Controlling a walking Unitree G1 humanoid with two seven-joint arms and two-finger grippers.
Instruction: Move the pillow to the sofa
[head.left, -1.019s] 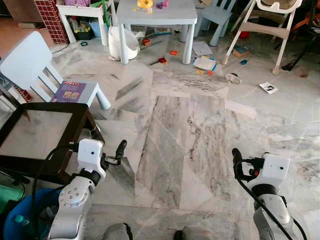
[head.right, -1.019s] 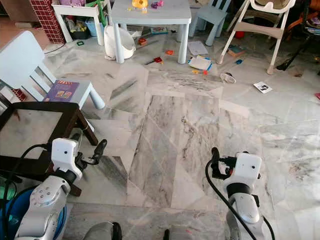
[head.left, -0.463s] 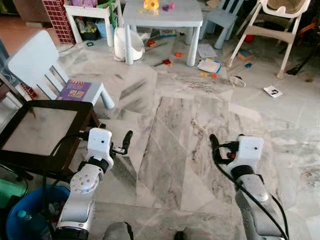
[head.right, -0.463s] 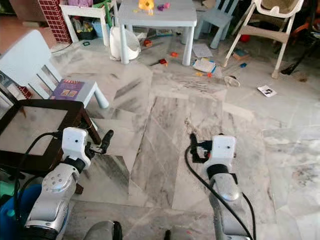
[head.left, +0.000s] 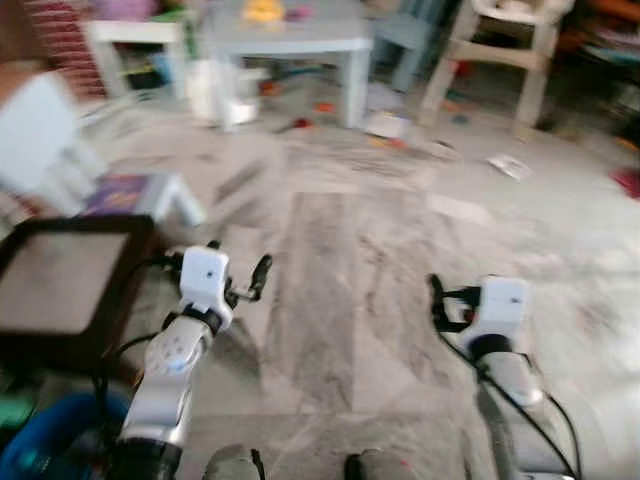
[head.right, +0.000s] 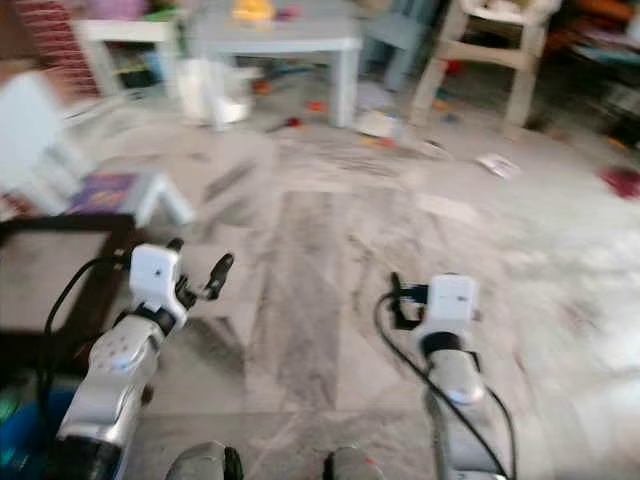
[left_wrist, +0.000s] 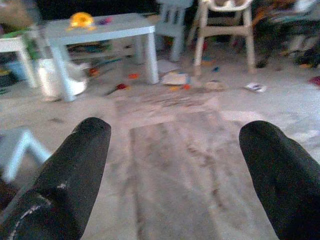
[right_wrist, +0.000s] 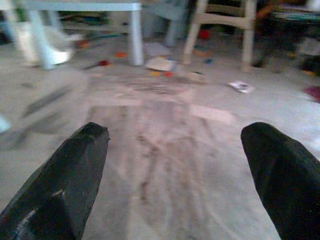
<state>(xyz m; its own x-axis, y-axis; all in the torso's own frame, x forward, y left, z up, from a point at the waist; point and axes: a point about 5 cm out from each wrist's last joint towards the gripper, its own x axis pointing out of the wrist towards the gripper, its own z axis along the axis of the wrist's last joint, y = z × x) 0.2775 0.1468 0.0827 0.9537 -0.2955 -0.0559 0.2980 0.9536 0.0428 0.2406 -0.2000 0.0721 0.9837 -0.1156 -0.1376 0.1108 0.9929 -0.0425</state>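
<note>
My left gripper (head.left: 252, 278) is held out well above the marble floor, beside the corner of a dark side table. In the left wrist view its two black fingers (left_wrist: 75, 165) stand wide apart with bare floor between them. My right gripper (head.left: 437, 300) is held out at the same height over the floor, right of the middle. Its fingers (right_wrist: 70, 170) are also spread, with nothing between them. The head views are blurred.
A dark wooden side table (head.left: 60, 275) with a pale top stands at my left, a blue bucket (head.left: 40, 450) below it. Behind it is a small white chair (head.left: 40, 130). Farther off are a grey children's table (head.left: 285, 40), a high chair (head.left: 500, 40) and scattered toys and papers (head.left: 385, 125).
The whole picture has shifted left and blurred, so the camera has turned. Over the last second my right gripper has come in toward the middle. Both grippers stay open.
</note>
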